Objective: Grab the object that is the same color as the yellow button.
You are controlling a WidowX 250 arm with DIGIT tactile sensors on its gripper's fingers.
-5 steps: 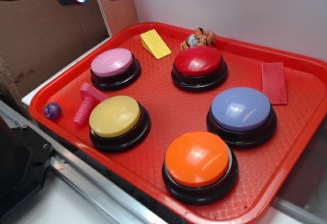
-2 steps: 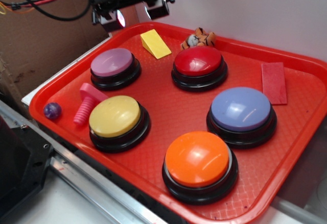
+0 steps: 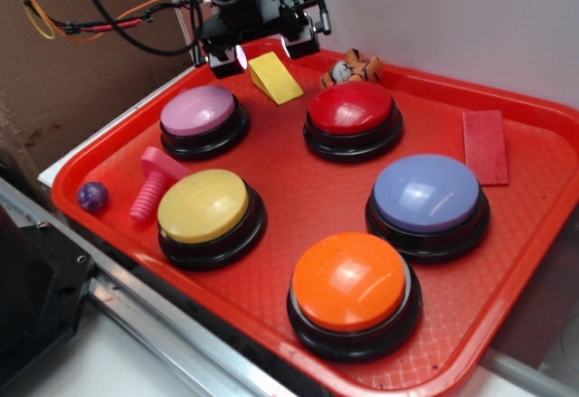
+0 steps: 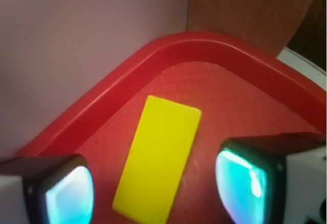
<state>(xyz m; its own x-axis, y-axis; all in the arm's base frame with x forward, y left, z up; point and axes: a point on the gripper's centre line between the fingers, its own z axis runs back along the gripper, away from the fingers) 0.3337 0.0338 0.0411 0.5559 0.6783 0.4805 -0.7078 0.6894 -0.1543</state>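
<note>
A brown cardboard panel (image 3: 63, 62) fills the left of the exterior view, and a plain white wall (image 3: 452, 17) stands behind the right. Between them a red tray (image 3: 298, 193) with a waffle-textured floor sits on a pale surface, with a metal rail (image 3: 172, 325) running along its near-left edge.

From the left, the tray carries a small purple ball (image 3: 92, 196), a pink plastic bolt (image 3: 154, 183), a pink button (image 3: 201, 112) and the yellow button (image 3: 204, 206) just beside the bolt. Further right lies the yellow wedge (image 3: 274, 77), resting on the tray floor in the far corner, near the rim. Then come an orange button (image 3: 351, 283), a red button (image 3: 353, 110), a small tiger toy (image 3: 353, 69), a blue button (image 3: 427, 194) and a flat red rectangle (image 3: 486, 146).

The gripper (image 3: 263, 51) hangs over the wedge with its fingers spread apart, one on each side and nothing clamped; the wrist view shows the wedge (image 4: 158, 165) lying between the two glowing pads (image 4: 69, 196), apart from both.

A second ago only the fingertips showed at the top-left edge of the picture; since then the gripper has come down and to the right, to sit above the wedge. Everything on the tray lies where it did.
</note>
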